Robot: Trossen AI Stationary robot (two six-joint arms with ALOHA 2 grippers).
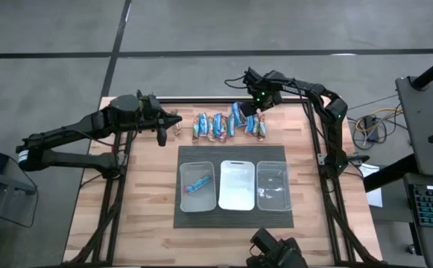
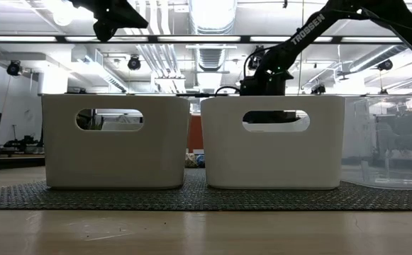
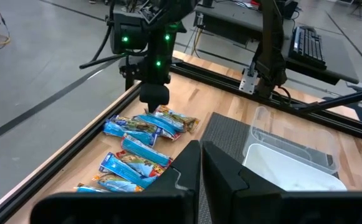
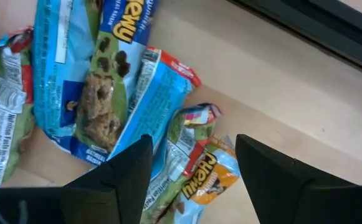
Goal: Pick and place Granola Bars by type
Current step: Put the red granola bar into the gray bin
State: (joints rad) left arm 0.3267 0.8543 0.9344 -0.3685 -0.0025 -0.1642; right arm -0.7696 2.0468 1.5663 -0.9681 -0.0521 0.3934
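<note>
The two white bins (image 2: pixel 113 142) are standing nearest the low camera, side by side on the dark ribbed mat (image 2: pixel 206 197), with a clear bin (image 2: pixel 390 142) sitting just beside them on the same mat. From above, the three bins are lining up in a row on the mat in the middle of the wooden table (image 1: pixel 149 201), and one blue granola bar (image 1: pixel 197 184) is lying inside the bin at the left arm's end of the row. The rest of the granola bars (image 1: pixel 223 125) are lying in a loose, overlapping row on the bare table beyond the mat, away from the bins. The right gripper (image 1: pixel 247 109) is hanging low over the end of that row nearest the right arm, its jaws standing apart; in its wrist view the two dark fingers (image 4: pixel 121 171) are straddling a bar with an orange and blue Chewy wrapper (image 4: pixel 205 177), which is lying beside a green and red wrapped bar. Whether the fingers are touching a wrapper cannot be told. The left gripper (image 1: pixel 173 119) is waiting above the table at the other end of the row of bars, its jaws pressed together and holding nothing.
</note>
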